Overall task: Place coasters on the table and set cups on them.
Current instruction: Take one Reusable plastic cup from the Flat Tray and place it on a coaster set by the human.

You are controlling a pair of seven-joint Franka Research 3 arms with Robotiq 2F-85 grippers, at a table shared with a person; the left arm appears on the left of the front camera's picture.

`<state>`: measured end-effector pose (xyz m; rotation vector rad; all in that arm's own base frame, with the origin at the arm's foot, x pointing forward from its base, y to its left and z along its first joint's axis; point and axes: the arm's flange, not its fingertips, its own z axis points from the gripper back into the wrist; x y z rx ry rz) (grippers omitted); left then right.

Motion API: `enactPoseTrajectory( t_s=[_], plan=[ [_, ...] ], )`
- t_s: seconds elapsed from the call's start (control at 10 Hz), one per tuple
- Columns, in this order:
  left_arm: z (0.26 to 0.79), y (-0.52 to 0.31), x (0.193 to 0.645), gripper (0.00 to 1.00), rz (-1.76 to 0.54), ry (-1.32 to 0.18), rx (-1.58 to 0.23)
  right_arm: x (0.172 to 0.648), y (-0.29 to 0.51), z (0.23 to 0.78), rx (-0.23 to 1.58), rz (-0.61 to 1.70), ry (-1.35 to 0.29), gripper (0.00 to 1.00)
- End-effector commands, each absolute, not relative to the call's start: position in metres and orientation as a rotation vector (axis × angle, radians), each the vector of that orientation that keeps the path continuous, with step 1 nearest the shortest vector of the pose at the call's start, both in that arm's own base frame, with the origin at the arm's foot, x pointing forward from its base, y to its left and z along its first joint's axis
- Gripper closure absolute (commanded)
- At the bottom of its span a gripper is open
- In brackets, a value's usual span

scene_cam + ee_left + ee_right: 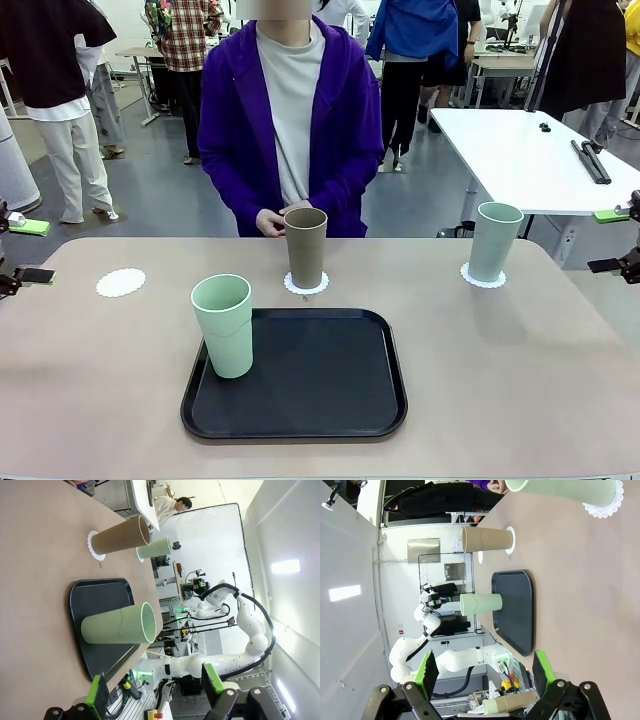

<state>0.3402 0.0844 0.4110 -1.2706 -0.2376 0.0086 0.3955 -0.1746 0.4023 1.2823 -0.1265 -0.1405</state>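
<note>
On the beige-pink table (520, 380), a tan cup (305, 247) stands on a lacy white coaster (306, 286) at the far middle. A mint cup (495, 241) stands on another coaster (483, 278) at the far right. A third coaster (121, 282) lies bare at the far left. A second mint cup (222, 326) stands upright on the left part of the black tray (330, 380). My left gripper (28, 250) hangs open at the left edge, and my right gripper (608, 240) hangs open at the right edge; both are clear of the cups. In the wrist views, the left gripper (152, 690) and right gripper (485, 672) hold nothing.
A person in a purple jacket stands at the far side, hands (272, 221) together just behind the tan cup. A white table (530, 150) stands beyond the right corner. Other people walk farther back.
</note>
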Motion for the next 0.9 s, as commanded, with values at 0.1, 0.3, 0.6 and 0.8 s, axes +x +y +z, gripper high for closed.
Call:
enactPoseTrajectory(
  t_s=[0.1,0.3,0.6,0.8],
  plan=[
    [0.435,0.072,0.374,0.00,-0.214,-0.333,-1.039,0.395,-0.173,0.401,1.283,-0.149,-0.125,0.00],
    [0.463,0.048,0.391,0.00,-0.478,-0.302,-0.901,0.395,-0.173,0.401,1.283,-0.149,-0.125,0.00],
    [0.496,0.002,0.398,0.00,-0.820,-0.198,-0.649,0.395,-0.173,0.401,1.283,-0.149,-0.125,0.00],
    [0.500,-0.035,0.392,0.00,-0.964,-0.169,-0.476,0.395,-0.173,0.401,1.283,-0.149,-0.125,0.00]
  ],
)
